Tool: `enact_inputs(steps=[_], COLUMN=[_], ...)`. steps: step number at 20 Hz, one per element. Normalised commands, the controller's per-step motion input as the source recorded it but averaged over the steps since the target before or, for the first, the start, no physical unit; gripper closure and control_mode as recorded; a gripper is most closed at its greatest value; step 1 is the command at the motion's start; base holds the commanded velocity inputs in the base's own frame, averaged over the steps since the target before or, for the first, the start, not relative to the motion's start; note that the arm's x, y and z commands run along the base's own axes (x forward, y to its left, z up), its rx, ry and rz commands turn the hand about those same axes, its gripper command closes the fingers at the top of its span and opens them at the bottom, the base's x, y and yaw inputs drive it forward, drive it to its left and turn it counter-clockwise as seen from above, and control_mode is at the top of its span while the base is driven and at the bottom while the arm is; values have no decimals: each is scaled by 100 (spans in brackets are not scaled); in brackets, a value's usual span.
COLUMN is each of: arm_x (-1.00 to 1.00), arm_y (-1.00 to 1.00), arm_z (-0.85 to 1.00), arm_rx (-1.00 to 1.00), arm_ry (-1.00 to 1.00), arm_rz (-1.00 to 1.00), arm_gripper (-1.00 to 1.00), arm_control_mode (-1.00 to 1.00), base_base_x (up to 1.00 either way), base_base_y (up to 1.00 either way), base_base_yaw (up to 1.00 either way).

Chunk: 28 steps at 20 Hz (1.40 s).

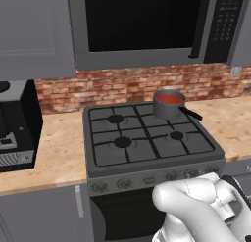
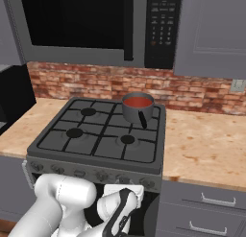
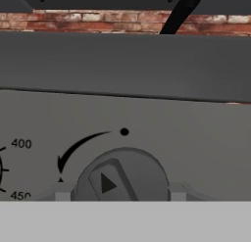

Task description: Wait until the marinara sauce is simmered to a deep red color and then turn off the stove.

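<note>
The marinara sauce (image 1: 169, 98) (image 2: 137, 102) is a smooth red surface inside a grey metal saucepan (image 1: 168, 110) (image 2: 136, 114) with a black handle, on the back right burner of the stove (image 1: 147, 163) (image 2: 96, 157). My arm reaches low to the stove's front panel. In the hand view my gripper (image 3: 120, 192) is shut on a round stove knob (image 3: 122, 175), one fingertip (image 3: 62, 192) on each side of it. The knob's ridge tilts up and to the left, below a curved arrow and a black dot. The pan's handle (image 3: 179, 13) shows above.
A black-windowed microwave (image 1: 147, 25) (image 2: 96, 20) hangs over the stove, before a brick wall. A dark coffee machine (image 1: 14, 123) stands on the left counter (image 1: 59, 143). Bare counter (image 2: 202, 145) with drawers (image 2: 206, 202) below lies to the right.
</note>
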Motion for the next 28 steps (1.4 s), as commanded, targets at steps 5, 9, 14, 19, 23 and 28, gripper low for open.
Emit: enact_inputs(steps=[5,9,14,19,23,28], arm_x=[0,0,0,0,0,0], arm_y=[0,0,0,0,0,0], arm_z=[0,-1,-1,0,0,0], arm_rx=[0,0,0,2,8,13], arm_ry=[1,0,0,0,0,0], arm_rz=[0,0,0,0,-1,-2], arm_gripper=[100,100,100,100,100,100], arm_control_mode=[-100,-100,-100,-100,-100,-100], base_base_x=[0,0,0,0,0,0], base_base_y=[0,0,0,0,0,0], base_base_yaw=[0,0,0,0,0,0])
